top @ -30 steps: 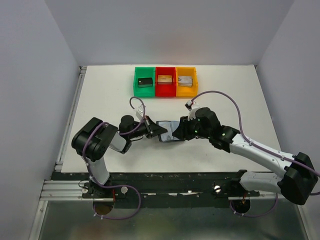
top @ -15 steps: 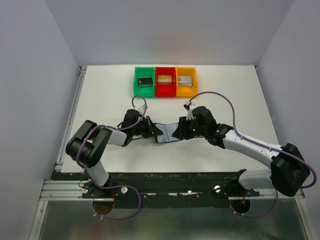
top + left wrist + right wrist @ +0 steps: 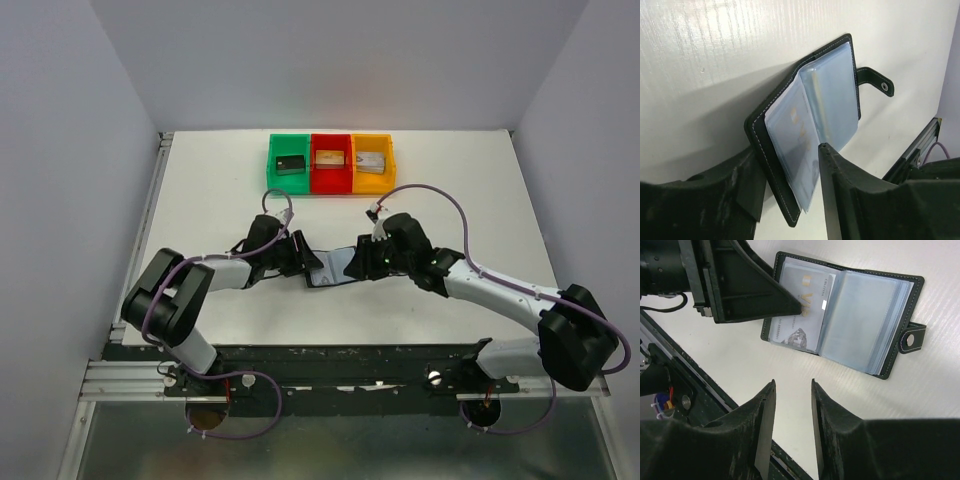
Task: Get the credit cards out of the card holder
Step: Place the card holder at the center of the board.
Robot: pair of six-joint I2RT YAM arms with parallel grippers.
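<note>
White table (image 3: 715,50), card holder (image 3: 810,120) at open left claw (image 3: 786,157)

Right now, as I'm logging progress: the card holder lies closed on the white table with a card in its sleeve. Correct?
No: the card holder lies open on the white table with a card in its sleeve; the right wrist view shows it.

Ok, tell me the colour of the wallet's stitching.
White, on the black wallet; clearest from the right wrist.
</note>
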